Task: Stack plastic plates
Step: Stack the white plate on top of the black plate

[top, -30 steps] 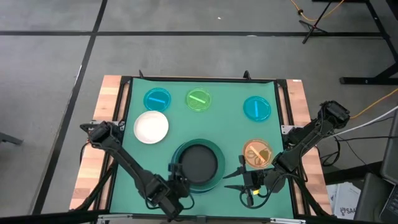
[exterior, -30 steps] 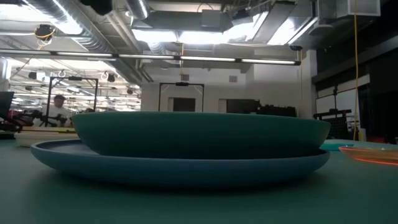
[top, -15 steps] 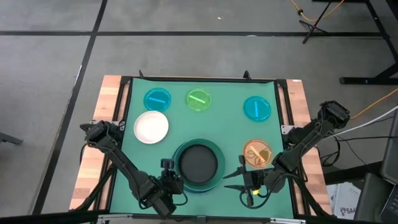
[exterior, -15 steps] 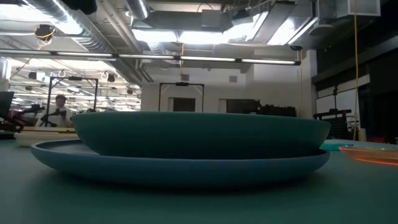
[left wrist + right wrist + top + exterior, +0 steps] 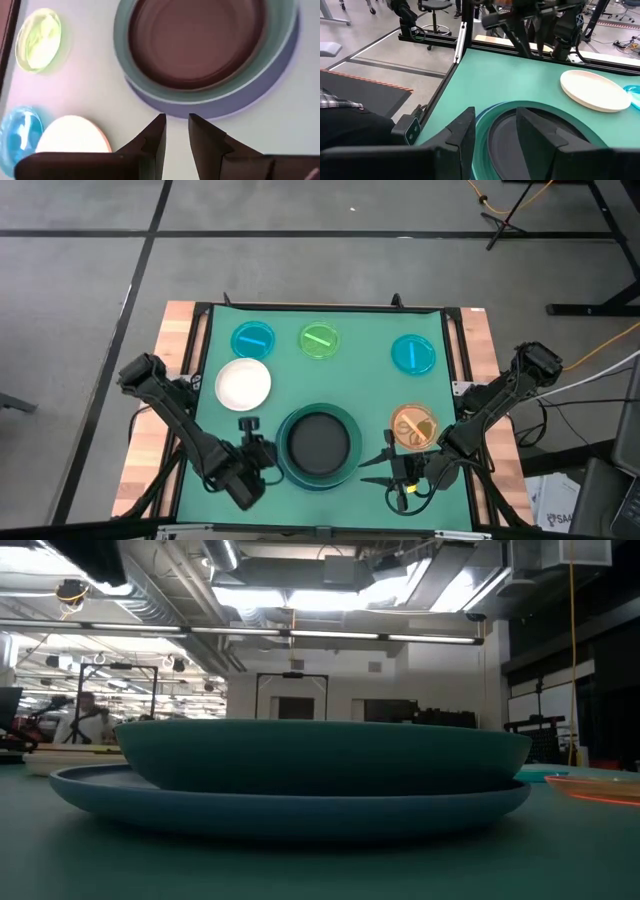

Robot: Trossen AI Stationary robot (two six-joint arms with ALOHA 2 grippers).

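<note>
The stack sits at the table's (image 5: pixel 455 385) near middle: black plate (image 5: pixel 319 442) inside the teal-green plate (image 5: pixel 345 427), which rests on the light-blue plate (image 5: pixel 290 810); the white plate (image 5: pixel 243 384) and the four small translucent plates lie apart, unstacked; the left pincer (image 5: pixel 248 436) hovers just beside the stack's rim, fingers narrowly parted and holding nothing; the right pincer (image 5: pixel 378 468) waits near the orange plate (image 5: pixel 413 427), spread and empty; a risk, as I judge it: reaching for the white plate, the left arm could clip the stack and slide it; the low view reveals the light-blue plate beneath; only the high view shows every loose plate
</note>
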